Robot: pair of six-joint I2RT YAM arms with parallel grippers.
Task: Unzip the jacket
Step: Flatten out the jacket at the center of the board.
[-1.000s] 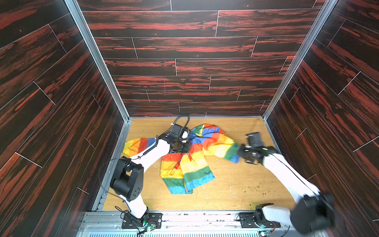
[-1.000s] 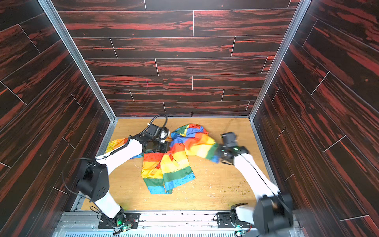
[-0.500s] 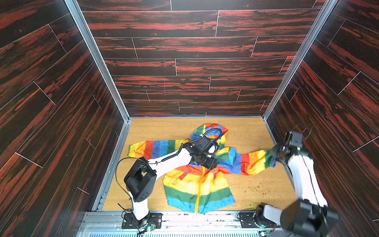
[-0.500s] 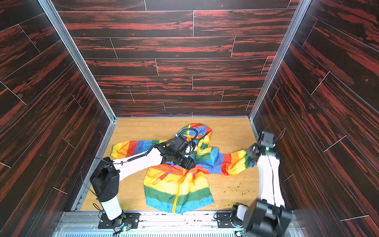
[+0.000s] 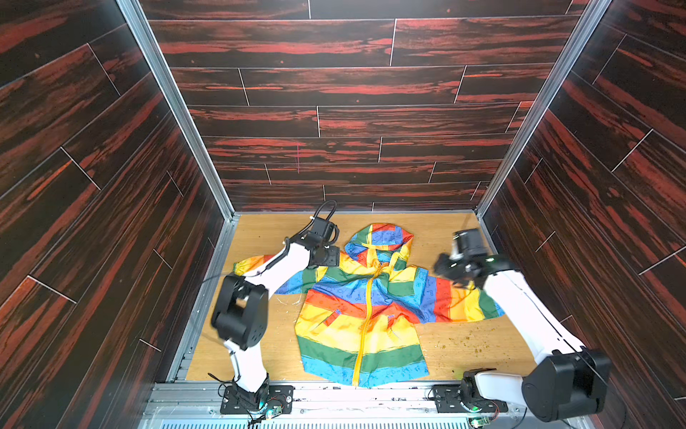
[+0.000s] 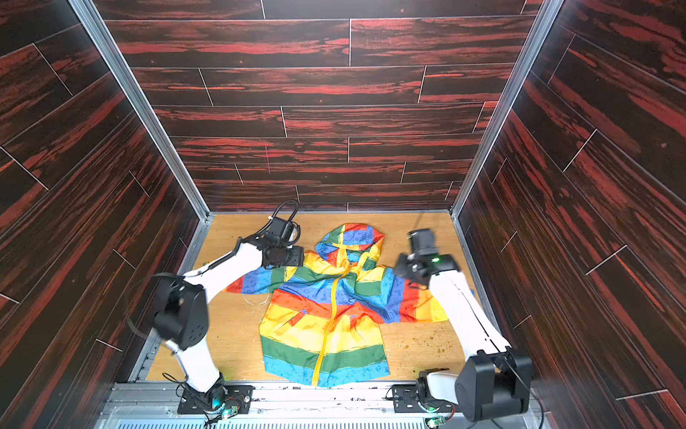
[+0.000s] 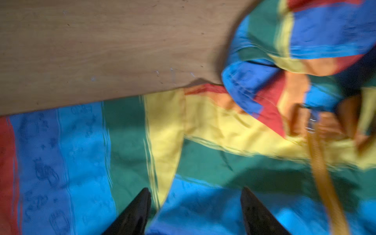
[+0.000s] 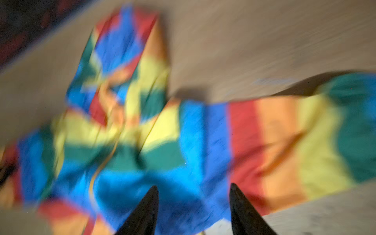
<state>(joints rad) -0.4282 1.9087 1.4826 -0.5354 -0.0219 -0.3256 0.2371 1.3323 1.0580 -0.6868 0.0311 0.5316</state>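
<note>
The rainbow-striped jacket lies flat, front up, hood toward the back wall. Its yellow zipper runs closed from hem to collar. My left gripper hovers over the jacket's right shoulder. In the left wrist view this gripper is open above blue and green fabric, holding nothing, with the zipper off to one side. My right gripper is above the left sleeve. The blurred right wrist view shows it open over the blue stripe.
The wooden floor is boxed in by dark red plank walls on three sides. A metal rail carries both arm bases along the front edge. Small crumbs lie on the floor at the front right.
Both grippers were shut on the bunched jacket. It is now spread flat and both have let go and opened. The left gripper drew back to the shoulder, the right came in from the wall.
</note>
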